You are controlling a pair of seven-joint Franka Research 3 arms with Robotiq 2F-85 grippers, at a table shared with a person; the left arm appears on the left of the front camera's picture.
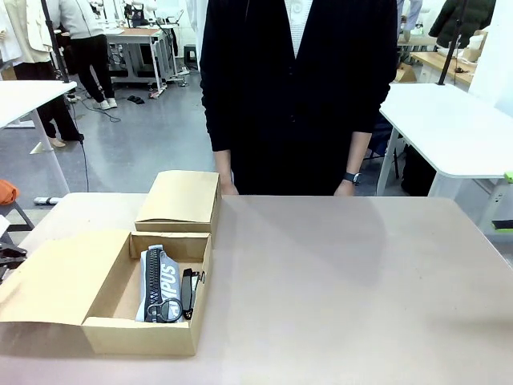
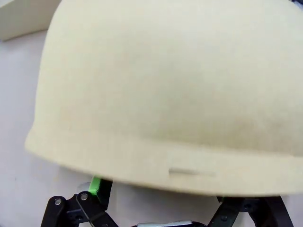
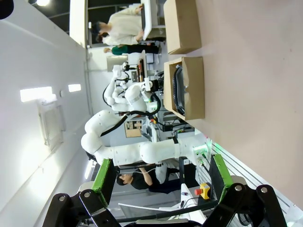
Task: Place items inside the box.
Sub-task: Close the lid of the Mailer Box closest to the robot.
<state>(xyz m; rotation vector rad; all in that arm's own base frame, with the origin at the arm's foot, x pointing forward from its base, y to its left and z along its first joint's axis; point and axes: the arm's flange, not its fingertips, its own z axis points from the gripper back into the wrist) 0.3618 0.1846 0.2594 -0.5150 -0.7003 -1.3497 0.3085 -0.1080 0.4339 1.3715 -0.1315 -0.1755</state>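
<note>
Cardboard box, long and shallow, sits at the table's near-left with its wide flap lid folded out flat. Inside lie a grey zip pencil pouch with white lettering and a black stapler just beside it. A smaller closed cardboard box stands behind. A person in dark clothing waits at the far edge. The left gripper reaches low under the flap's outer edge, fingers spread apart; the right gripper is released, pads wide, well away from the box.

Brown box, grey lettered pouch
</note>
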